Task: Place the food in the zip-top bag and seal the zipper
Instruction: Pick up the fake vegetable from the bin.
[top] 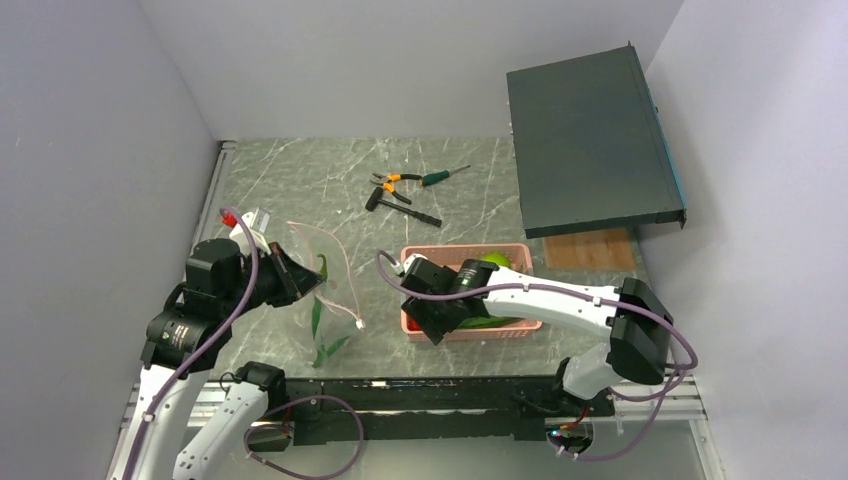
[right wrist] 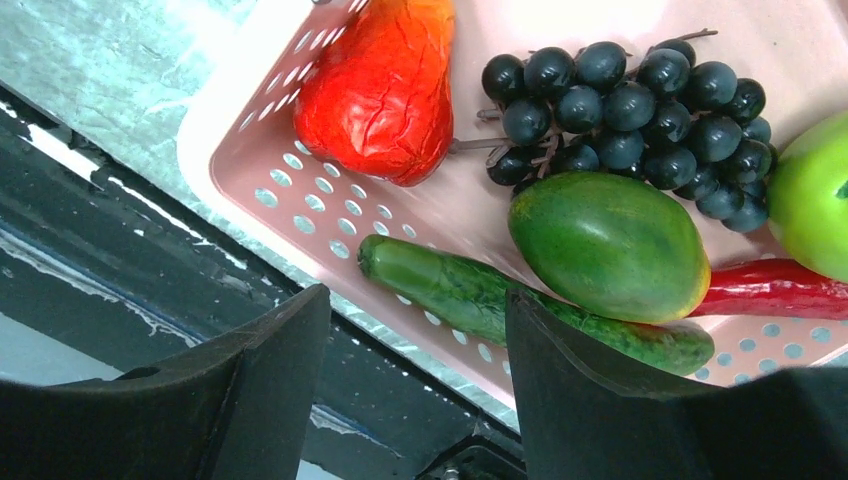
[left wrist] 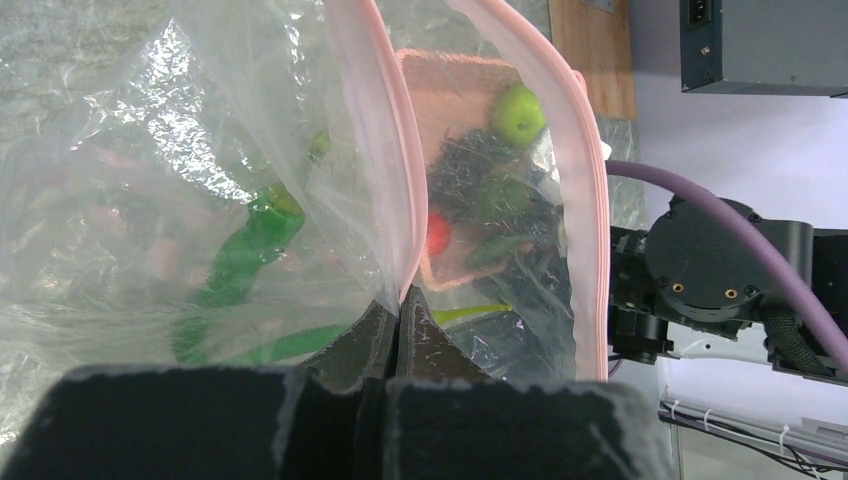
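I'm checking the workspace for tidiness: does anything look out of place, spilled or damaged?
Nothing is spilled or damaged. The only misfits are the pliers and other hand tools, which lie loose on the table behind the pink basket and have no part in bagging.

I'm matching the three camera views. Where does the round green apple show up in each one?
Top external: green apple at the far side of the pink basket.
Left wrist: upper centre, seen through the clear bag.
Right wrist: cut off at the right edge, beside the grapes.
Shared landmark: the pink basket, in all three.
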`<state>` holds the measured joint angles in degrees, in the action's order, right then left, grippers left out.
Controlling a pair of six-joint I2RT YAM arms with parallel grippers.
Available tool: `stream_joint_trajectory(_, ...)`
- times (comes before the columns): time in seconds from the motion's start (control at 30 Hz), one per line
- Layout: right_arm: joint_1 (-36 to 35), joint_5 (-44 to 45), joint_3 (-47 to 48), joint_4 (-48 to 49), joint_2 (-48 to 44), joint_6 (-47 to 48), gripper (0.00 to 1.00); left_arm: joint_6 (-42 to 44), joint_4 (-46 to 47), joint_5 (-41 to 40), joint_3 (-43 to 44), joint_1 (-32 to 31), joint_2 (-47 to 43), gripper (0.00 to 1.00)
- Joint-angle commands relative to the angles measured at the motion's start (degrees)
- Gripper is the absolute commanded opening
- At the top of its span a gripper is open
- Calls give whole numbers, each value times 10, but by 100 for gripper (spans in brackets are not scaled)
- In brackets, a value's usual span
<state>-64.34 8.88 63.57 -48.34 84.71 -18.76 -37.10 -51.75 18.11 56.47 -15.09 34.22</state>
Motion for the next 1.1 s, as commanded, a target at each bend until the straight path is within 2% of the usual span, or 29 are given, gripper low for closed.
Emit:
stream_joint_trajectory(0.0,-3,45,9,0,13,8,65,2,6,1,7,-2,-6,0)
stream_joint_trajectory(0.47,6,29,33,-1,-27,14,64,4,-1,0,12,-3,-11,0)
stream_joint_trajectory(0.87,15,30,1,18,12,20,51,10,-10,-3,14,-3,-11,0)
stream_joint_trajectory(1.07,17,24,-6,64,52,26,50,9,-13,-5,19,-3,-13,0)
